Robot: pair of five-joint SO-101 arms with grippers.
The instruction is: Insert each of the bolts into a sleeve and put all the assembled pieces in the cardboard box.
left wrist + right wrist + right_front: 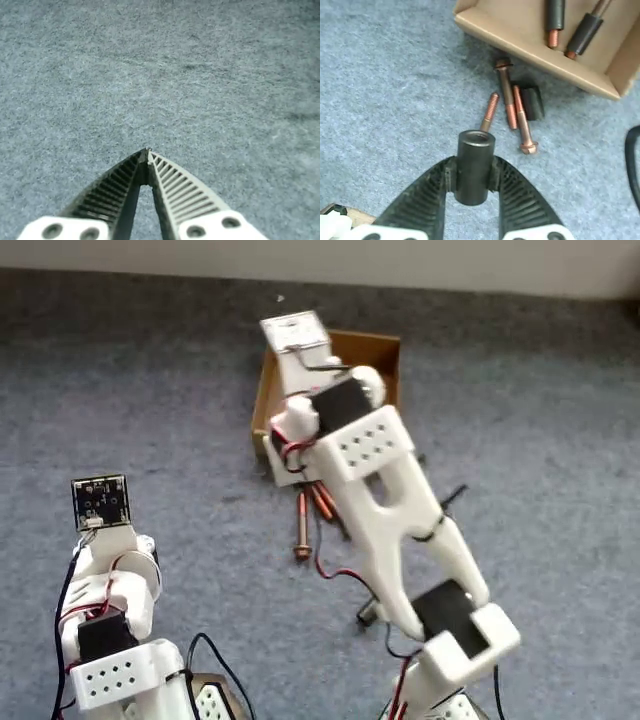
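Right gripper (pixel 471 172) pinched an upright dark sleeve (pixel 474 150) w/ its bore open on top, over the carpet (pixel 380 75), just short of three loose copper bolts (pixel 506 92) & a second sleeve (pixel 533 102) lying beside them, near the cardboard box (pixel 520 30). Two bolt-in-sleeve pieces (pixel 582 35) already lay in the box, so by my read approx. three bolts were left to sleeve & box, incl. one for the held sleeve. Left gripper (pixel 148 152) was pressed together, empty, over bare carpet.
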